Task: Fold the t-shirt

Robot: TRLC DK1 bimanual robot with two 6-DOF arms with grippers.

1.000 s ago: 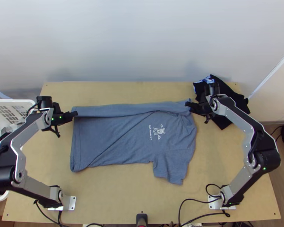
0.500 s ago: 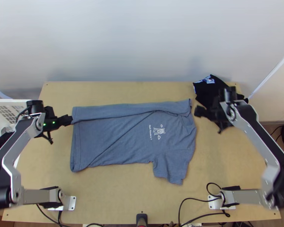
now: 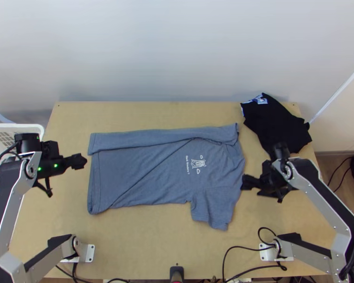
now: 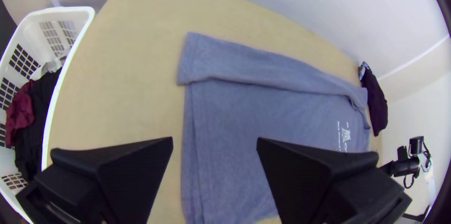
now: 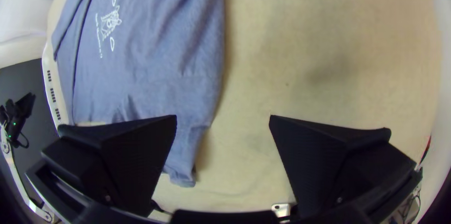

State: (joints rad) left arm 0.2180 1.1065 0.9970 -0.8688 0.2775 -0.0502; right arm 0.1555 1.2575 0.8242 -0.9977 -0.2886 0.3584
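Creased blue-grey cloth t-shirt (image 3: 148,170), far side folded in long strip (image 3: 158,137).

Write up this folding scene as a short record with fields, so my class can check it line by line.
garment: blue-grey cloth t-shirt with white print
surface: light wooden table
folds: far side turned over in a long strip
near sleeve: laid out, unfolded
left claw: open, empty, by the hem end
right claw: open, empty, by the collar end
far right corner: black cloth garment
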